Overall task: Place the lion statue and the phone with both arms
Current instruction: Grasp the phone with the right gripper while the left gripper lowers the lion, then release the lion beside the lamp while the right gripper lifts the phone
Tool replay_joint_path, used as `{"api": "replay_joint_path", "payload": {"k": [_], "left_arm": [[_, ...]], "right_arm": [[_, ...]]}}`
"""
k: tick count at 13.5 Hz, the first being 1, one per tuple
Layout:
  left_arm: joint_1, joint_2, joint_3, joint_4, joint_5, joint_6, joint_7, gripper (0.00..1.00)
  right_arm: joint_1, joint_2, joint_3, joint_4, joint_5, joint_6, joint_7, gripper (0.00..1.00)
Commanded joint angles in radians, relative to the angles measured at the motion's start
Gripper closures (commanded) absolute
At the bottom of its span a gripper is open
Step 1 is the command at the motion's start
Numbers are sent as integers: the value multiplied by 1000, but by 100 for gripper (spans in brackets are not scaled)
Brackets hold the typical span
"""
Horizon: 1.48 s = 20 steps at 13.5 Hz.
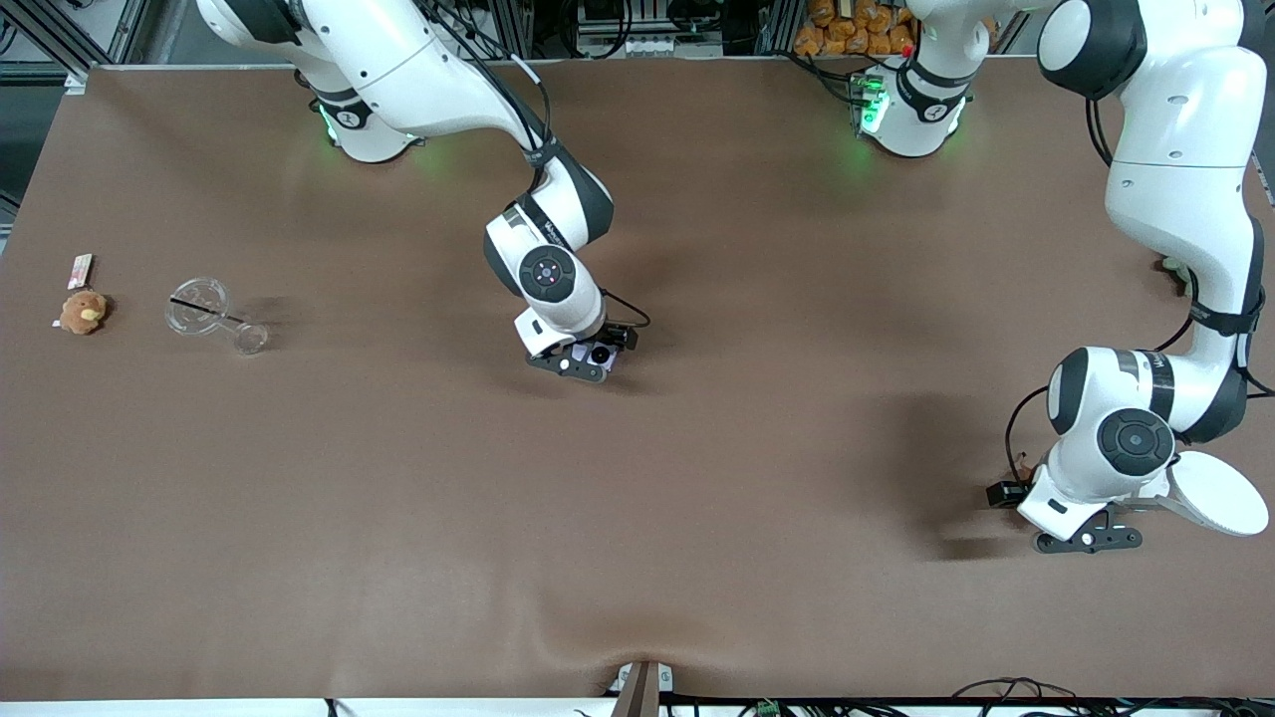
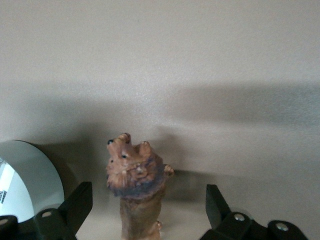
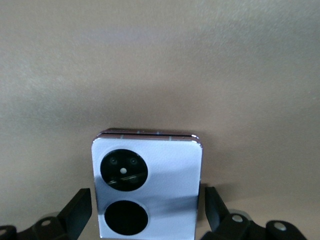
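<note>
The lavender phone [image 3: 150,175], with two round black camera circles, lies on the brown table between the fingers of my right gripper [image 3: 146,212]. The gripper is open, with a thin gap on each side. In the front view the right gripper [image 1: 578,365] is low at the table's middle, and the phone [image 1: 604,356] peeks out beside it. The orange-brown lion statue [image 2: 136,182] lies between the open fingers of my left gripper [image 2: 147,212], touching neither. In the front view the left gripper [image 1: 1088,540] is low at the left arm's end, and the hand hides the lion.
A white round plate [image 1: 1220,493] lies right beside the left gripper and shows in the left wrist view [image 2: 25,185]. A clear glass piece [image 1: 214,317], a tan plush toy [image 1: 83,312] and a small card [image 1: 80,269] lie at the far left in the front view.
</note>
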Motion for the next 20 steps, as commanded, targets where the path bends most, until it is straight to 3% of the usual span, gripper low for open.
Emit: {"api": "replay_joint_path", "payload": {"k": [1, 2, 3, 4, 8, 10, 16, 18, 20], "left_arm": [[3, -52, -11, -19, -9, -57, 5, 0], [2, -74, -12, -24, -9, -95, 5, 0], [2, -105, -28, -36, -10, -149, 5, 0], [8, -143, -47, -52, -10, -195, 7, 0], [14, -276, -132, -66, -35, -382, 4, 0], [9, -338, -140, -65, -93, -427, 0, 0], [34, -476, -146, -61, -141, -529, 48, 0], [2, -543, -68, -67, -221, -552, 127, 0], [-105, -612, 70, -75, -312, -626, 209, 0]], "right_arm": [[24, 7, -15, 2, -12, 9, 15, 5], [24, 6, -15, 2, -12, 7, 15, 30], [22, 1, -15, 2, -14, 0, 18, 73], [22, -2, -16, 2, -18, -3, 21, 97], [-12, -74, -41, 9, -18, -170, 23, 100], [-36, -124, -58, -21, -20, -229, 14, 100], [-201, -305, -59, -257, -46, -218, -256, 100], [-266, -344, -65, -326, -50, -220, -357, 100], [-356, -388, -67, -394, -73, -218, -484, 100]]}}
